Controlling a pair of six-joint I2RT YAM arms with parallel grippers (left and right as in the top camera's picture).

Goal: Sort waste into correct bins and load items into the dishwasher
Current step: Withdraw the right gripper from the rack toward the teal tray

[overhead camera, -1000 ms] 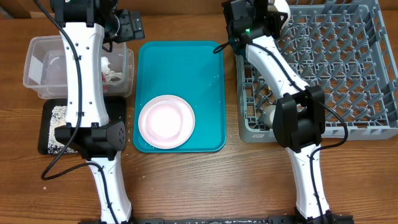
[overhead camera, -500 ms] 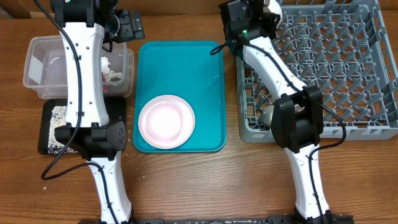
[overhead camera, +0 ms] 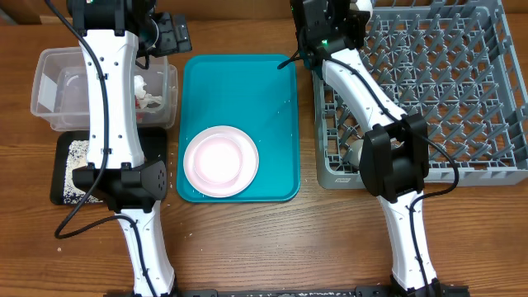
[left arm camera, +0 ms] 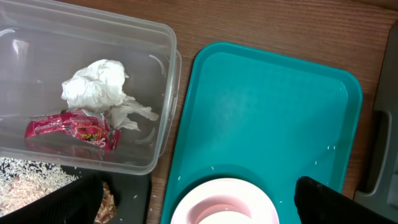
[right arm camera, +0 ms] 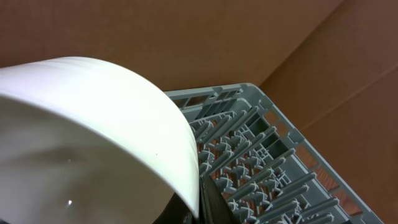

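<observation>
My right gripper [overhead camera: 340, 23] is shut on the rim of a white bowl [right arm camera: 93, 137] and holds it tilted over the far left corner of the grey dishwasher rack [overhead camera: 445, 91]. The left gripper [left arm camera: 208, 208] is open and hangs high over the gap between the clear tub [overhead camera: 49, 91] and the teal tray [overhead camera: 247, 91]. A red wrapper [left arm camera: 71, 127] and crumpled white paper [left arm camera: 99, 87] lie in the tub. Rice [overhead camera: 78, 153] and brown crumbs [left arm camera: 106, 196] sit in the black tray [overhead camera: 62, 186]. The pinkish plate [overhead camera: 220, 161] rests on the teal tray's near part.
A small white cup [overhead camera: 356, 151] sits in the rack's near left corner, partly behind my right arm. The rack's upright pegs [right arm camera: 249, 149] stand just below the held bowl. A brown cardboard wall rises behind the rack.
The right gripper has shifted a little to the left and farther back with the bowl. The left arm has not moved.
</observation>
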